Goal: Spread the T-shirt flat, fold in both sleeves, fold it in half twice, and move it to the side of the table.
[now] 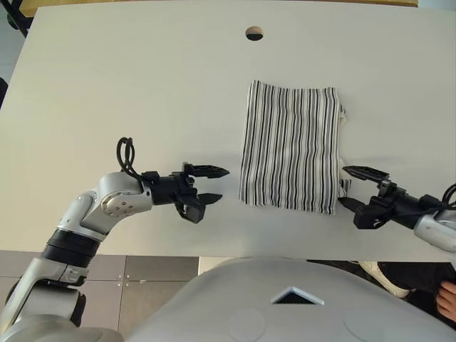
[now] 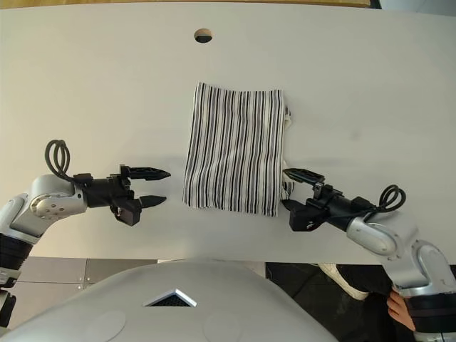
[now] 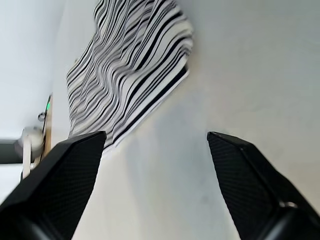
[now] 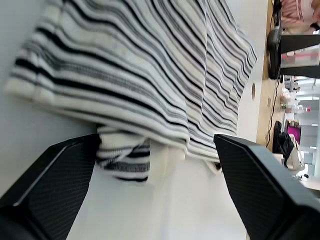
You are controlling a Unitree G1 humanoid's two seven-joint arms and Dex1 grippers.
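The black-and-white striped T-shirt (image 1: pixel 292 146) lies folded into a tall rectangle on the white table (image 1: pixel 128 92), right of centre. A bit of fabric pokes out at its near right corner (image 4: pixel 122 157). My left gripper (image 1: pixel 217 185) is open, level with the shirt's near left corner and a short gap to its left, touching nothing. My right gripper (image 1: pixel 354 187) is open just off the near right corner, with that bit of fabric between its fingers. The left wrist view has the shirt's corner (image 3: pixel 150 75) beyond the open fingers (image 3: pixel 65 175).
A round cable hole (image 1: pixel 254 33) sits in the table behind the shirt. The table's near edge (image 1: pixel 214 255) runs just below both grippers. Bare tabletop stretches wide to the left and behind.
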